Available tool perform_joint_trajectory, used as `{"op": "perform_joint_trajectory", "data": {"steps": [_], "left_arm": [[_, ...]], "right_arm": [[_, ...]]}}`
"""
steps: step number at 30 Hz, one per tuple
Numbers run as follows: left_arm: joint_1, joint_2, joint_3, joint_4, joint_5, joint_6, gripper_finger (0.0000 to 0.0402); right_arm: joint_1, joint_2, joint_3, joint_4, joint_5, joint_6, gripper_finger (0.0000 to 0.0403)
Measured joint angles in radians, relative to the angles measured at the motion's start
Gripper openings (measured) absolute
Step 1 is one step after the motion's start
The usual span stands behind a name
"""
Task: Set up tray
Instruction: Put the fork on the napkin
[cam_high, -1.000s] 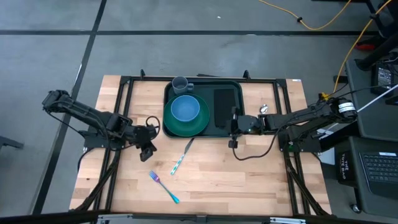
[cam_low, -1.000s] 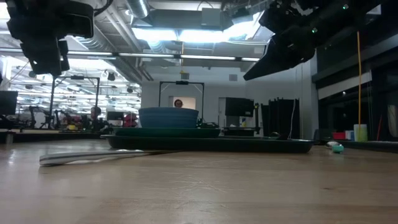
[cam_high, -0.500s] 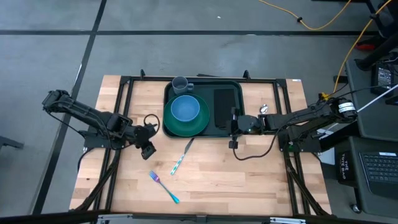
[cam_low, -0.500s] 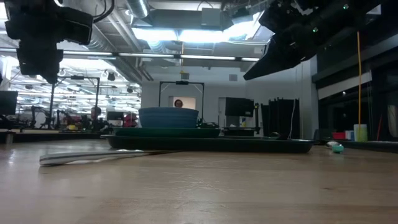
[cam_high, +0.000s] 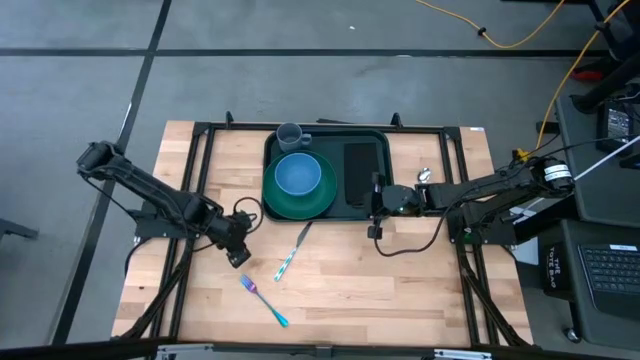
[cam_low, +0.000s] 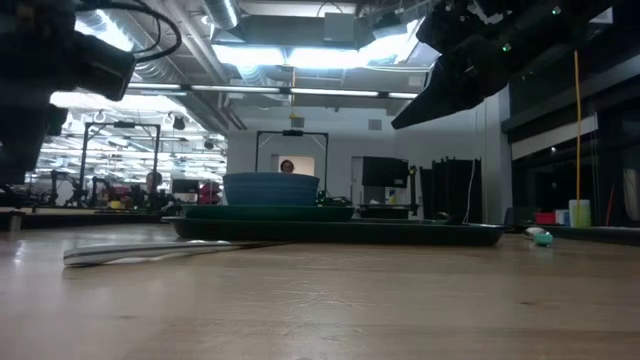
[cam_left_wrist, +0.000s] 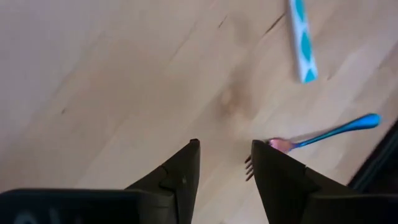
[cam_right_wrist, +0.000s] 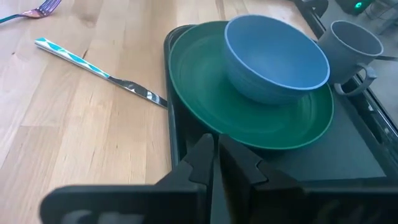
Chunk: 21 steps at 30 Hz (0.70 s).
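Tray (cam_high: 327, 172) sits at the worktop's (cam_high: 330, 290) far middle, carrying green plate (cam_high: 301, 194), blue bowl (cam_high: 297, 173), grey mug (cam_high: 290, 135), black napkin (cam_high: 358, 170). Left end effector (cam_high: 240, 254) hovers over bare wood near the fork (cam_high: 262, 300), fingers apart, grasping nothing. Right end effector (cam_high: 377, 203) at the tray's near right rim, fingers clenched together, empty. Knife (cam_high: 292, 253) lies just in front of the tray.

I am looking straight down from overhead and level from the tabletop; my wrist cameras are peering close, both catching the fork (cam_left_wrist: 292, 144) and knife (cam_right_wrist: 99, 71).
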Motion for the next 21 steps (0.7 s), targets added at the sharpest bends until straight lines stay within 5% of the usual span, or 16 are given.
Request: {"op": "perform_joint_trajectory", "data": {"steps": [21], "left_arm": [[-0.232,0.258,0.000,0.205,-0.012,-0.261,0.0139]], "right_arm": [[0.000,0.000,0.000,-0.001,0.000,0.029,0.0031]]}}
